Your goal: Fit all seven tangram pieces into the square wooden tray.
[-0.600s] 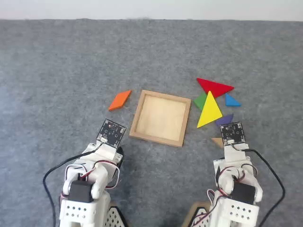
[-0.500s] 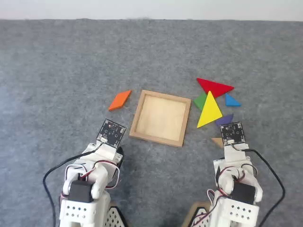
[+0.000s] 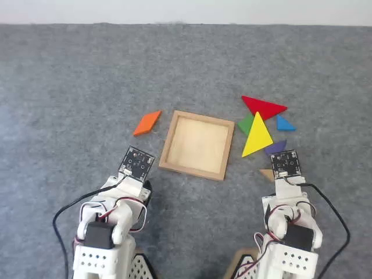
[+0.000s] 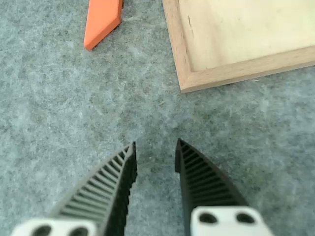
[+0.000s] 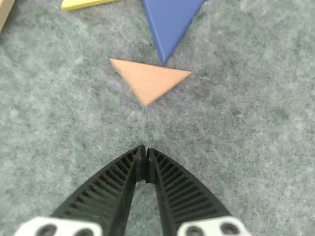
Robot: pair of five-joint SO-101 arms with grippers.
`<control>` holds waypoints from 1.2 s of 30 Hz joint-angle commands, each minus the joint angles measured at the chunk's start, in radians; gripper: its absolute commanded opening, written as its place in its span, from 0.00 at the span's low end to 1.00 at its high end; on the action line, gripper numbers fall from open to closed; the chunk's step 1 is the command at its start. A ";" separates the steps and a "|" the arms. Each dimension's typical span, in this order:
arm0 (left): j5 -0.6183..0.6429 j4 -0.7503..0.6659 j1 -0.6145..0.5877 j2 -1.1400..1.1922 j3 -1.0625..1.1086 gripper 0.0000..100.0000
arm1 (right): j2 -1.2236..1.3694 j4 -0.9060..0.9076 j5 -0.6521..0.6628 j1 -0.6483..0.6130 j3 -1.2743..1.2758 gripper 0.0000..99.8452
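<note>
The square wooden tray (image 3: 169, 140) lies bare in the middle of the grey mat, its corner (image 4: 192, 81) showing in the left wrist view. An orange parallelogram (image 3: 147, 122) (image 4: 102, 19) rests left of the tray. Right of the tray lie a red triangle (image 3: 264, 107), a green piece (image 3: 246, 123), a yellow triangle (image 3: 257, 136), a small blue triangle (image 3: 284, 123), a purple piece (image 3: 275, 146) (image 5: 169, 22) and a tan triangle (image 3: 267, 173) (image 5: 149, 78). My left gripper (image 4: 154, 150) stands open over bare mat, short of the tray's near corner. My right gripper (image 5: 146, 151) is shut and empty, just short of the tan triangle.
Both arm bases (image 3: 110, 232) (image 3: 289, 229) stand at the mat's near edge. Grey mat stretches free behind and to the left of the tray. The mat's far edge meets a pale wall (image 3: 186, 11).
</note>
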 commanded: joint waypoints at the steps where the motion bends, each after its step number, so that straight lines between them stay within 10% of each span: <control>1: 0.008 0.003 -0.002 -0.021 -0.012 0.12 | -0.015 0.015 -0.002 -0.008 0.012 0.01; 36: 0.008 0.003 0.002 -0.021 -0.012 0.12 | -0.028 -0.010 0.002 -0.013 0.011 0.02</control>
